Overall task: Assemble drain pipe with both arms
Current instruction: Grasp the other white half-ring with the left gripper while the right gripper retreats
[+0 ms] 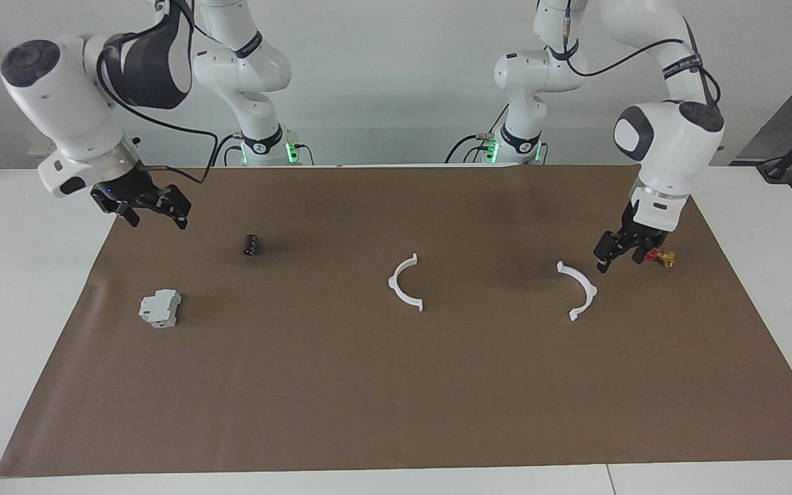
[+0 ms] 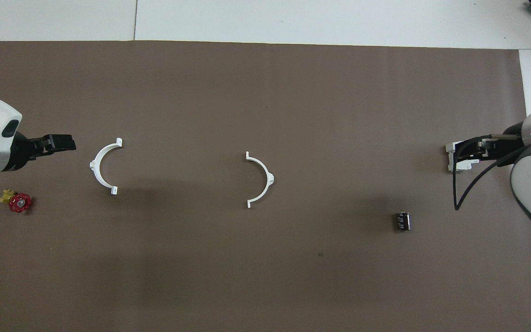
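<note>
The drain pipe is in two separate white half-rings lying flat on the brown mat, well apart. One half-ring (image 1: pixel 406 284) sits near the mat's middle; the other half-ring (image 1: pixel 580 289) lies toward the left arm's end. In the overhead view their hollow sides face each other, the middle one bulging toward 3 o'clock, the other toward 9 o'clock.

The left claw (image 1: pixel 621 251) hangs low at about 2 o'clock from its half-ring in the facing view, just beside the red and yellow valve (image 1: pixel 658 256). Its fingers are spread and it holds nothing. The right claw (image 1: pixel 150 210) is up over the mat's edge at the right arm's end, also spread and empty, well away from both halves.

As I see it, the risks are these:
- The halves are thin and flat, so a claw coming down may pinch air or skid the piece across the mat.
- The left claw may bump the valve, being so close to it.
- If a half twists in a grip, the small end tabs may not line up.
- The right claw has a long way to travel, passing the black cylinder (image 1: pixel 251 245).

Count: two half-rings, two arms, two claws, one valve, one black cylinder, one grey block (image 1: pixel 160 308), one mat (image 1: pixel 396 399) on one white tabletop (image 1: pixel 18 289).
</note>
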Tool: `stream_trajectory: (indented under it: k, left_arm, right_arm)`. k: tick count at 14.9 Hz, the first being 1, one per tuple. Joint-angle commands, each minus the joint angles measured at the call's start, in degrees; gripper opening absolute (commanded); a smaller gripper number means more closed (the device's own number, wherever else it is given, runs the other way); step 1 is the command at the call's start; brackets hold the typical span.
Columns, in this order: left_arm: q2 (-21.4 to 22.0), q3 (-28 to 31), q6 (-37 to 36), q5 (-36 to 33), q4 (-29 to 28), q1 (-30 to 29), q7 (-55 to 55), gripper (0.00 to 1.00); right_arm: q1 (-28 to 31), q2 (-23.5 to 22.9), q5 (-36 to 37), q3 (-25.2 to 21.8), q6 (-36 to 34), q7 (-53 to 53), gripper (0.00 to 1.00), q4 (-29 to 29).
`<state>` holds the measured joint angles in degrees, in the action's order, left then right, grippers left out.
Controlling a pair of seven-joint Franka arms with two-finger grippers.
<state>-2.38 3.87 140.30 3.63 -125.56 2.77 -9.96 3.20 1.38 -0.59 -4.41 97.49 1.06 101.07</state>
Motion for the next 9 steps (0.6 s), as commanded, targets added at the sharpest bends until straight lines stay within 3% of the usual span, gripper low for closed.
stream_trajectory:
  k: [1,4,9]
  left_arm:
    - [-1.3,0.3,5.9,-0.6,-5.0,0.5,-4.1,1.0]
    - [-6.3,0.3,10.6,-0.6,-5.0,2.0,-10.3,1.0]
    - [-6.4,0.4,9.7,-0.6,-4.9,3.0,-10.2,1.0]
  right_arm:
    - [1.4,-0.2,2.1,0.9,-6.5,1.3,1.0,-7.5]
    - [1.0,-0.7,4.9,1.5,-11.8,3.0,1.0,-13.8]
    - [0.7,-0.2,0.4,1.5,-14.3,3.5,1.0,-14.0]
